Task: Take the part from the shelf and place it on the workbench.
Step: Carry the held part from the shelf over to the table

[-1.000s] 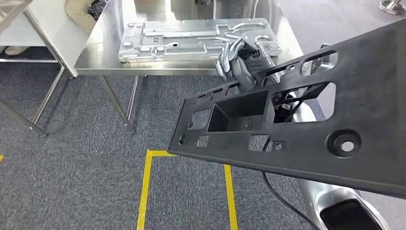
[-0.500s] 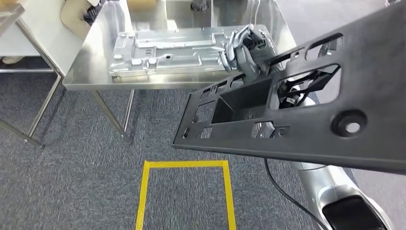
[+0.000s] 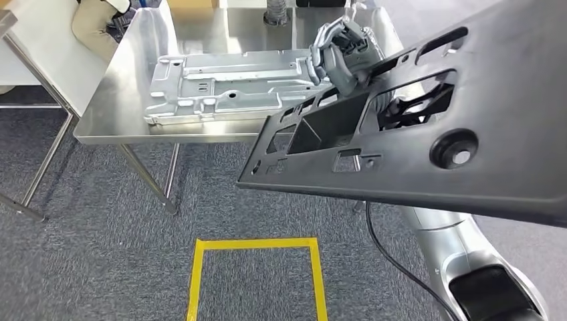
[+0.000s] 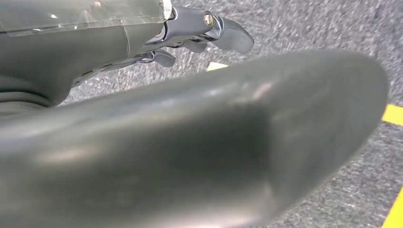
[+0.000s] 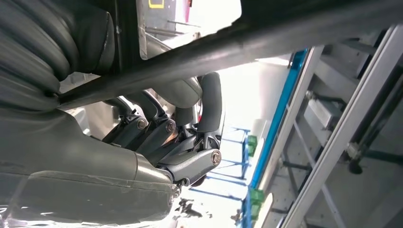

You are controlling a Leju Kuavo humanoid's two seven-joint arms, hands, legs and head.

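Observation:
The part is a long black plastic panel [image 3: 428, 174] with several cutouts, held up in the air and tilted. My right hand [image 3: 341, 57] grips its far edge, above the near right corner of the steel workbench [image 3: 110, 110]. In the right wrist view the fingers [image 5: 190, 118] curl around a black bar of the panel [image 5: 266, 33]. My left hand [image 4: 190, 33] hangs over the grey carpet and holds nothing, its fingers apart.
A large silver stamped metal plate [image 3: 227, 83] lies across the workbench. A yellow tape square [image 3: 254, 244] marks the carpet in front of me. A second metal table frame [image 3: 40, 73] stands at the left, and a person [image 3: 93, 17] is behind the workbench's far left corner.
The whole view has shifted: the workbench is closer and lower in the picture. The panel has risen with my right hand, which is now over the bench's near right corner.

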